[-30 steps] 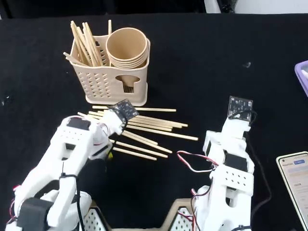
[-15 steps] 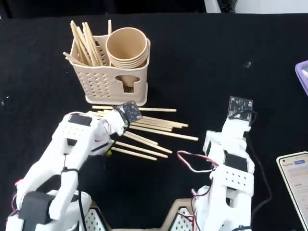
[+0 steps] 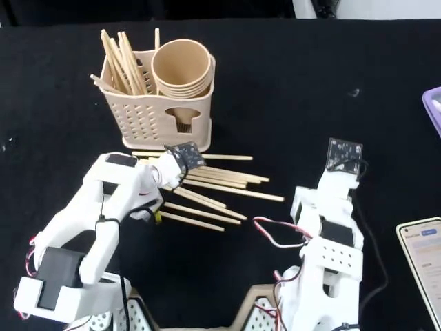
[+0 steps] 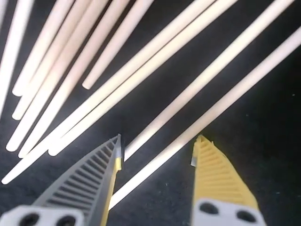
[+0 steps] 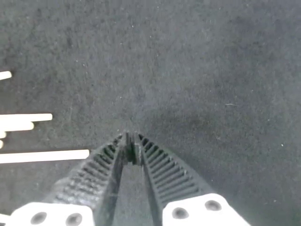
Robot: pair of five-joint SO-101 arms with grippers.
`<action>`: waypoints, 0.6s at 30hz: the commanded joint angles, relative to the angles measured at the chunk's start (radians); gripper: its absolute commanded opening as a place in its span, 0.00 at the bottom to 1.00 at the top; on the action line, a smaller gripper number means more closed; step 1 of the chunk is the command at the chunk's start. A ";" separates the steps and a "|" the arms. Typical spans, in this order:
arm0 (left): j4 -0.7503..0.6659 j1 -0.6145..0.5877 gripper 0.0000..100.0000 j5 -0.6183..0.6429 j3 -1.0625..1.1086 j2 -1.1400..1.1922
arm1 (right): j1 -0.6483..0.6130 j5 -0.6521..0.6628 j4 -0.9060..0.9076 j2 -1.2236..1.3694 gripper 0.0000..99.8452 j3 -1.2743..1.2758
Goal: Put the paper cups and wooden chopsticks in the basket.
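Observation:
A beige slotted basket (image 3: 148, 121) stands at the back left of the black table, holding a stack of paper cups (image 3: 181, 65) and several wooden chopsticks (image 3: 122, 58). More loose chopsticks (image 3: 227, 178) lie fanned on the cloth just in front of it. My left arm (image 3: 117, 189) bends over their left ends. In the left wrist view my left gripper (image 4: 157, 147) is open low over the chopsticks (image 4: 221, 63), with one stick running between its tips. My right gripper (image 5: 131, 142) is shut on nothing above bare cloth, to the right of the pile.
A phone (image 3: 422, 255) lies at the right edge and a purple object (image 3: 433, 107) shows farther back on that side. The right arm (image 3: 337, 207) stays folded near the front. Bare cloth stretches behind and to the right of the basket.
My left arm has swung a little to the right and toward the basket, over the loose chopsticks. The right arm has not moved.

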 commanded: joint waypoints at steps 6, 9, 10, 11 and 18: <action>-0.023 -0.001 0.24 -0.029 -0.067 0.018 | -0.012 0.002 -0.023 -0.024 0.01 -0.002; -0.021 0.012 0.24 -0.035 -0.050 0.034 | -0.012 0.002 -0.023 -0.024 0.01 -0.002; -0.021 0.019 0.24 -0.035 -0.047 0.043 | -0.012 0.002 -0.023 -0.024 0.01 -0.002; -0.021 0.022 0.24 -0.035 -0.044 0.054 | -0.012 0.002 -0.023 -0.024 0.01 -0.002; 0.035 0.051 0.21 -0.035 -0.028 0.069 | -0.012 0.002 -0.025 -0.024 0.01 -0.002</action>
